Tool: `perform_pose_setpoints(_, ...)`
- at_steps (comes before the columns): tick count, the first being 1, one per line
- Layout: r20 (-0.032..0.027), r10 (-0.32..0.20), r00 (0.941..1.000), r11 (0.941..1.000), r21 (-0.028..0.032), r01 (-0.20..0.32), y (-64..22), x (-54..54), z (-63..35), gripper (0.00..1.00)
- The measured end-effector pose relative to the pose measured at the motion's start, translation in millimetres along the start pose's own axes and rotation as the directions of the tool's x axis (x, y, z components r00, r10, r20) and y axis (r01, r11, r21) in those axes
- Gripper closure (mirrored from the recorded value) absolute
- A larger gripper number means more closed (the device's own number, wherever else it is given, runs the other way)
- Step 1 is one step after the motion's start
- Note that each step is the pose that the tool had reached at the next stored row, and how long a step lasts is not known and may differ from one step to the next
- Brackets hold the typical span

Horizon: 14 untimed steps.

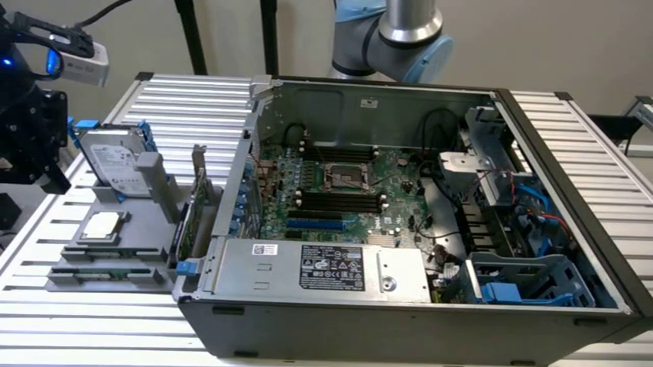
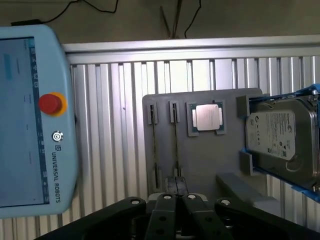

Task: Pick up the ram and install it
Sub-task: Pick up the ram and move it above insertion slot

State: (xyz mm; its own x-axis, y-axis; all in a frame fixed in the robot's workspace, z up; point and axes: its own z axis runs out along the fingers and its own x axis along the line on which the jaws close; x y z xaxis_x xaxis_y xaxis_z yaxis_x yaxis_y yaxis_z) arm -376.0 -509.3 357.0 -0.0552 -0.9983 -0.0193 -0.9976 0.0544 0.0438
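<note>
- Ram, a long thin green circuit-board stick (image 2: pixel 175 145), stands on edge in a slot of the flat grey holder tray (image 2: pixel 200 165) on the slatted metal tabletop (image 2: pixel 110 150), at the exterior view's left of the open computer case (image 1: pixel 408 313).
- Pickup and install both look undone: the black motherboard memory slots (image 1: pixel 337 202) appear empty.
- Gripper (image 2: pixel 175 186) hangs over the stick's end, pointing down, jaws pressed together and seemingly holding nothing.
</note>
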Motion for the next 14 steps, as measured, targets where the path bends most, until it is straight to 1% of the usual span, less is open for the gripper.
perform_pose_setpoints(1, 0.0002, -0.001, 1.0000, 1.0000, 0.0002, 0.001, -0.7, 0.0, 1.2, 0.88)
perform_pose_setpoints(4, 0.0000, -0.001, 1.0000, 1.0000, 0.0000, 0.001, -1.1, 0.2, 4.4, 0.70)
perform_pose_setpoints(6, -0.0002, -0.002, 1.0000, 1.0000, -0.0001, 0.002, -1.3, 0.8, 7.6, 0.70)
perform_pose_setpoints(7, -0.0001, -0.002, 1.0000, 1.0000, 0.0000, 0.002, -1.4, 1.0, 9.5, 0.64)
perform_pose_setpoints(10, -0.0001, -0.002, 1.0000, 1.0000, 0.0001, 0.002, -1.6, 1.2, 14.9, 0.64)
perform_pose_setpoints(14, -0.0016, -0.002, 1.0000, 1.0000, 0.0000, 0.002, -2.0, 1.4, 22.1, 0.64)
